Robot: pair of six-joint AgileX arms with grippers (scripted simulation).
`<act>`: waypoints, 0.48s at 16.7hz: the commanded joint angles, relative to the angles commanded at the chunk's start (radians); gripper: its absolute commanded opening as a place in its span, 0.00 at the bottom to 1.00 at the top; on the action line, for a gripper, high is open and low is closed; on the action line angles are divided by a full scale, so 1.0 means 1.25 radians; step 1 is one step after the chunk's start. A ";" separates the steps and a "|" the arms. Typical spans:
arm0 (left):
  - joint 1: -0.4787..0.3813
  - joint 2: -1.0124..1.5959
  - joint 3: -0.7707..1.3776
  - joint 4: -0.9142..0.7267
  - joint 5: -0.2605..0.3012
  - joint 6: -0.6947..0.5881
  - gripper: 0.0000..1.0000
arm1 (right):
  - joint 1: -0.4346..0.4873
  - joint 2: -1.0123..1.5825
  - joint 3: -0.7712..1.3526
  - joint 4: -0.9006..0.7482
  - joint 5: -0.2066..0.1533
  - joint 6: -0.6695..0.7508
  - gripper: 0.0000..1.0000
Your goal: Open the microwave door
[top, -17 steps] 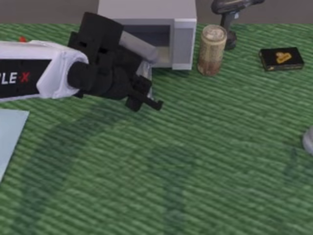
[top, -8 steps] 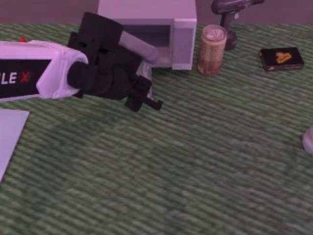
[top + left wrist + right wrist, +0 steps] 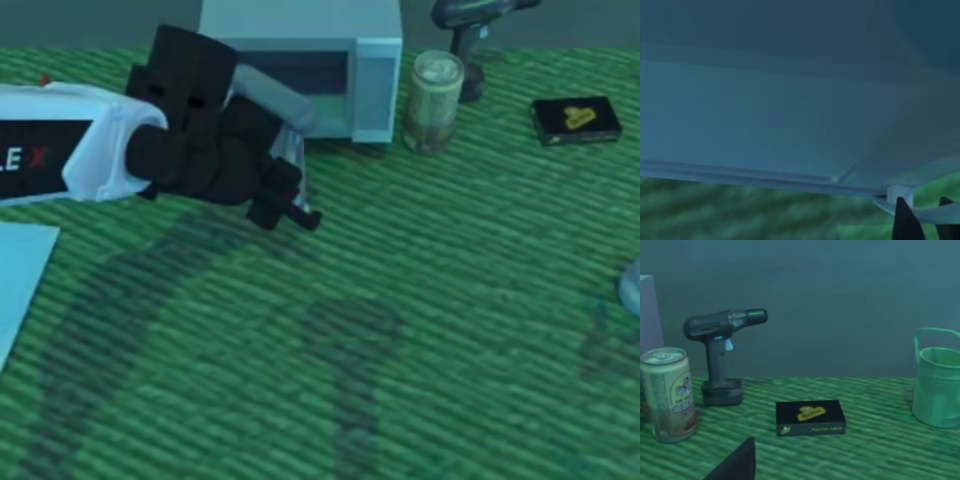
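Note:
The silver-grey microwave point(image 3: 340, 25) stands at the back middle of the green mat. Its door point(image 3: 282, 99) is swung partly out from the front, hinged on the left, and the dark cavity shows behind it. In the left wrist view the door's window panel point(image 3: 765, 110) fills most of the picture. My left gripper point(image 3: 292, 208) point(image 3: 921, 201) is at the door's free edge, with its dark fingers point(image 3: 902, 222) on either side of the pale handle bar point(image 3: 927, 212), shut on it. My right arm point(image 3: 632, 285) is parked at the right edge.
A tan can point(image 3: 433, 100) point(image 3: 669, 392) stands just right of the microwave, with a drill point(image 3: 470, 30) point(image 3: 720, 355) behind it. A black box point(image 3: 575, 118) point(image 3: 810, 417) lies farther right. A green watering can point(image 3: 939, 385) and a pale sheet point(image 3: 20, 270) are also present.
My left arm and gripper have shifted slightly to the left and to the front, and the door has swung a little wider with them. The right arm has not moved.

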 joint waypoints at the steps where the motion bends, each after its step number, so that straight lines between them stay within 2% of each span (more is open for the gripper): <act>1: 0.003 -0.001 -0.002 -0.001 0.004 0.007 0.00 | 0.000 0.000 0.000 0.000 0.000 0.000 1.00; 8: 0.004 -0.001 -0.003 -0.002 0.005 0.008 0.00 | 0.000 0.000 0.000 0.000 0.000 0.000 1.00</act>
